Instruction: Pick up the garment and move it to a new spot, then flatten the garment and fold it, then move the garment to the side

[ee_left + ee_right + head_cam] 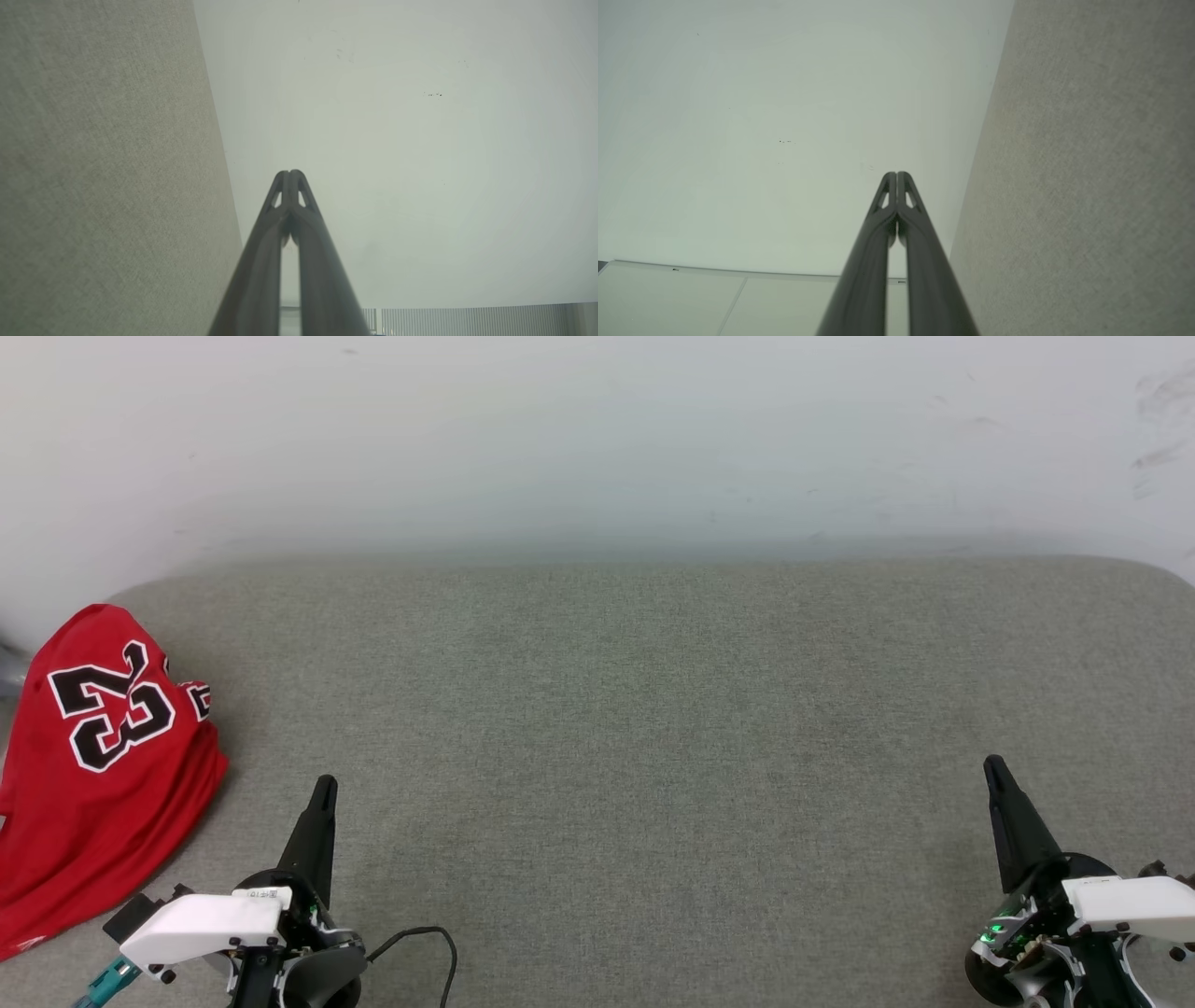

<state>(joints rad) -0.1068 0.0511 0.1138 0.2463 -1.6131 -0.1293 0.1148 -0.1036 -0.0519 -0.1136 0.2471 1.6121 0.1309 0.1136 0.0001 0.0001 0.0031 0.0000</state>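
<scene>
- The red jersey point(103, 756) with the black 23 lay in a loose heap at the left edge of the grey bench point(635, 728).
- The left end effector point(324, 791) was over the near left part of the bench. It was near the jersey but not touching it. Its two fingers were pressed together, holding nothing.
- The right end effector point(992, 767) was over the near right part of the bench. Its fingers were pressed together too, holding nothing.
- A white wall point(597, 429) stood behind the bench.

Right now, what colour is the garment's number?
Black, outlined white, on the red garment; head view.
</scene>
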